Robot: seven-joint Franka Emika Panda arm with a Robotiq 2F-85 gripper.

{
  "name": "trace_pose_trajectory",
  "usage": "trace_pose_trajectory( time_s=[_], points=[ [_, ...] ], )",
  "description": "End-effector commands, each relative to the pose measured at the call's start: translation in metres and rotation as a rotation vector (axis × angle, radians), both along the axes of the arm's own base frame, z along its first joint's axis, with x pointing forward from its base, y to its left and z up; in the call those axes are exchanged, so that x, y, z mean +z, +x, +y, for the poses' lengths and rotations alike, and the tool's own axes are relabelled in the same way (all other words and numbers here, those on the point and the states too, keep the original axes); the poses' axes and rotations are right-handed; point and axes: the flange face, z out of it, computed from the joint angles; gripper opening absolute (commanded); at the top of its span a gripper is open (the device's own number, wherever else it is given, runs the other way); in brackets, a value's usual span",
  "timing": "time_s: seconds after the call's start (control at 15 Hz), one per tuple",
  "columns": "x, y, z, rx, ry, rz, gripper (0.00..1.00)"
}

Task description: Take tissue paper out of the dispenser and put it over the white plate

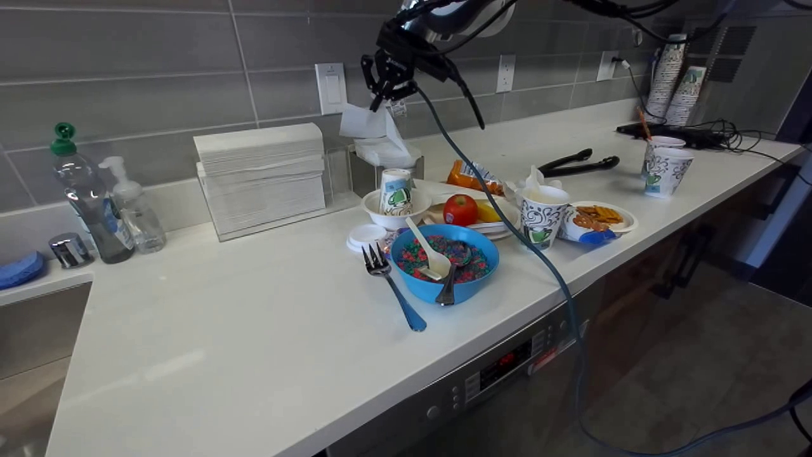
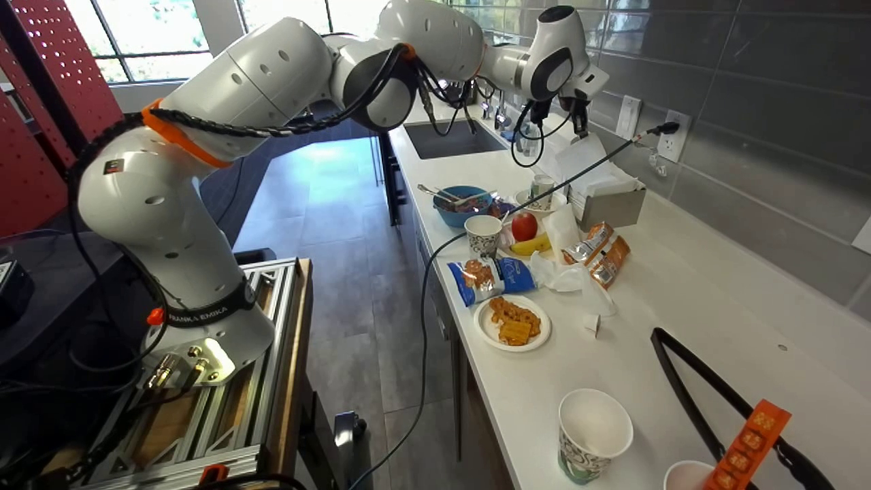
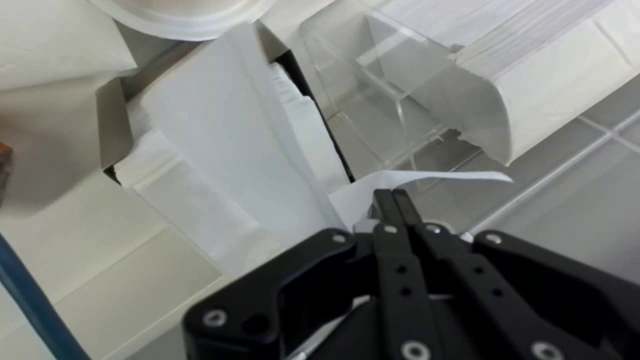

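Note:
A white tissue paper sheet (image 1: 365, 122) rises from an open grey box, the dispenser (image 1: 363, 172). In the wrist view my gripper (image 3: 397, 195) has its fingertips together with the sheet's edge (image 3: 357, 192) at them. In both exterior views my gripper (image 1: 375, 105) (image 2: 580, 129) is above the dispenser (image 2: 612, 211), and the tissue paper (image 2: 582, 155) stretches from the box up to the fingertips. A white plate (image 2: 484, 332) with orange snacks stands on the counter; it also shows in an exterior view (image 1: 630, 221). Another pale plate lies partly hidden beneath the apple and banana.
A clear holder with stacked paper towels (image 1: 263, 171) stands beside the dispenser. A white bowl (image 1: 374, 212) with an upside-down cup, a red apple (image 1: 460, 209), a blue bowl (image 1: 422, 289) and a cup with tissue (image 1: 538, 219) are nearby. A blue cable (image 1: 507, 222) crosses over them.

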Motion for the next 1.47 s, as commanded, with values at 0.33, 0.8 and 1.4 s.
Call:
trace_pose_trajectory(
  time_s=[0.33, 0.8, 1.4],
  points=[
    [0.052, -0.037, -0.042, -0.060, 0.011, -0.065, 0.00],
    [0.083, -0.065, -0.144, -0.409, 0.058, -0.046, 0.00],
    [0.023, -0.154, -0.304, -0.881, -0.020, 0.119, 0.00]
  ],
)
